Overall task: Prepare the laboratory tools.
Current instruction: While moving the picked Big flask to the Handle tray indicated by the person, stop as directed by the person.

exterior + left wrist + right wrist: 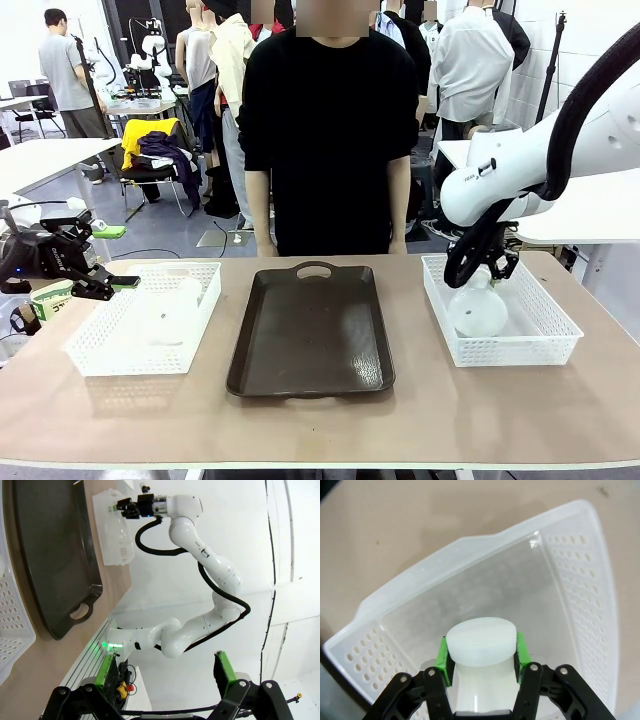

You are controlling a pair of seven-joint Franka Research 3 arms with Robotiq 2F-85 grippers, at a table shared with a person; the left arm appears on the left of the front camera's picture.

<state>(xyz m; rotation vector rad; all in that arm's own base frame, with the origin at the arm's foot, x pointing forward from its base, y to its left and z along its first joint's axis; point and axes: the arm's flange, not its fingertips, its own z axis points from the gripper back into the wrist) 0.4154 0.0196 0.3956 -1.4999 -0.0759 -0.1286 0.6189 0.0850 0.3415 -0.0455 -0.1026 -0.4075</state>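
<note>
The right pincer (481,653) pinches the neck of the flask (480,641), with the basket (580,580) beneath it. The left pincer (166,668) is spread, holding nothing.

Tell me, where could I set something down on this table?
The tray is bare, so is the table's near strip. Crowded: the left basket, with flask shapes inside, and the right basket, where the right hand grips a flask.

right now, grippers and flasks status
Right gripper shut on neck of frosted-white conical flask, inside white mesh basket. Left gripper open, empty. Basket wall between flask and dark brown tray.
</note>
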